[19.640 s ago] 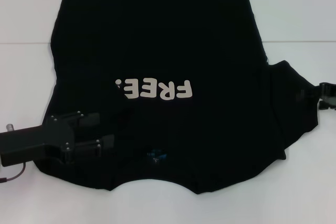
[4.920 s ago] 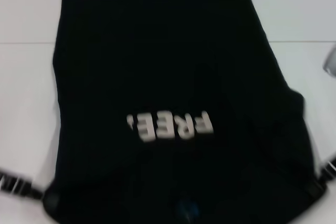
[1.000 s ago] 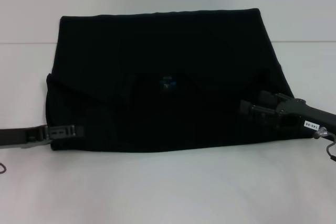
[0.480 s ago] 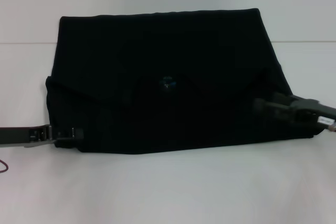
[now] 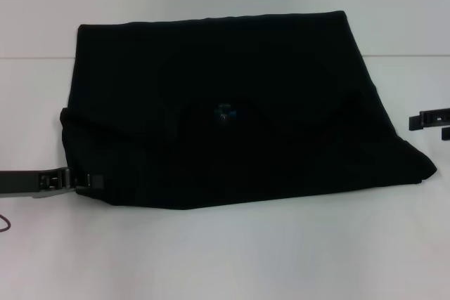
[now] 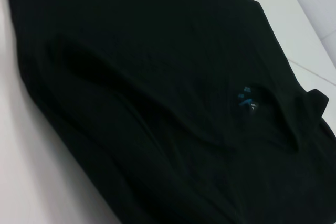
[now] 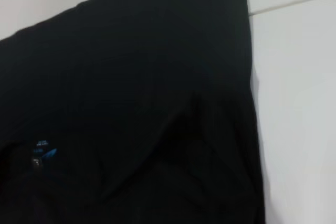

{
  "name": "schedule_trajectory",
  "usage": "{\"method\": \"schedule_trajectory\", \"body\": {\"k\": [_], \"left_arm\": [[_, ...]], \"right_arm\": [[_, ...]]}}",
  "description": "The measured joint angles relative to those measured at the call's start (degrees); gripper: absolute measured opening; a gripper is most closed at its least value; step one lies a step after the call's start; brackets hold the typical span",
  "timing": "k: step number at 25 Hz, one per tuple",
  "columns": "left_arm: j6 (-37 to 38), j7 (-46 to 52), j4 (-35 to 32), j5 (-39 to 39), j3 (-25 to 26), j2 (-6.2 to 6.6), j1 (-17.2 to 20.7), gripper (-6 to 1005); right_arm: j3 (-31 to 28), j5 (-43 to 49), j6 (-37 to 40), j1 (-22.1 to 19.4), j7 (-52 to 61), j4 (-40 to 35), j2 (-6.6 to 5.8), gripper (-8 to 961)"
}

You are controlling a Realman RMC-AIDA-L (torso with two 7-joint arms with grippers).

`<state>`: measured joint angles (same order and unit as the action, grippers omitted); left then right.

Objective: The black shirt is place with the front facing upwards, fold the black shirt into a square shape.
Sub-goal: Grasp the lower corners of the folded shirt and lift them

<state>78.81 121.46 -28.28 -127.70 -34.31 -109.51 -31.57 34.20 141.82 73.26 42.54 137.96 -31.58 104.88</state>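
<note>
Worktop (image 5: 225, 258): white, carries all.
Black shirt (image 5: 232, 103): folded once, wide rectangle mid-worktop; blue neck label (image 5: 224, 111) at its centre. Soft, limp, light; prob. slides easily. Take hold at edge corners, not mid-cloth.
Left pincer (image 5: 83, 180): at shirt's near-left corner, touching the edge; grip state – cannot tell.
Right pincer (image 5: 437, 123): apart from shirt's right edge, released.

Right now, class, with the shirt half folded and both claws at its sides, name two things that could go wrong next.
1. The left claw sits at the black shirt's near left corner; pulling away could drag that fold open.
2. The shirt's right side flares out to a point, so the next fold may come out crooked, not square. The right claw is clear of the cloth.
</note>
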Motion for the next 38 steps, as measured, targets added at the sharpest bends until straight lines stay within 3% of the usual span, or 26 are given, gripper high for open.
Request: {"method": "schedule_trajectory", "body": {"k": [3,7,11,14,25,38], "left_arm": [[0.0,0.0,0.0,0.0,-0.1,-0.09,-0.1,107],[0.1,0.0,0.0,0.0,-0.2,-0.14,-0.1,36],[0.3,0.0,0.0,0.0,-0.1,-0.17,-0.1,37],[0.6,0.0,0.0,0.0,-0.1,-0.18,-0.1,37],[0.9,0.0,0.1,0.0,-0.1,-0.18,-0.9,36],[1.3,0.0,0.2,0.0,-0.1,-0.09,-1.3,37]], "right_arm": [[0.5,1.5,0.2,1.2,0.8,-0.9,0.41,919],[3.7,1.7,-0.9,1.7,0.8,-0.3,1.88,916],[7.5,1.8,-2.9,1.7,0.9,-0.2,3.59,914],[8.7,2.5,-4.2,1.8,0.9,-0.2,4.21,912],[8.2,3.3,-5.4,1.3,0.7,-0.4,3.72,906],[10.9,5.1,-6.4,1.8,1.7,0.2,4.81,899]]}}
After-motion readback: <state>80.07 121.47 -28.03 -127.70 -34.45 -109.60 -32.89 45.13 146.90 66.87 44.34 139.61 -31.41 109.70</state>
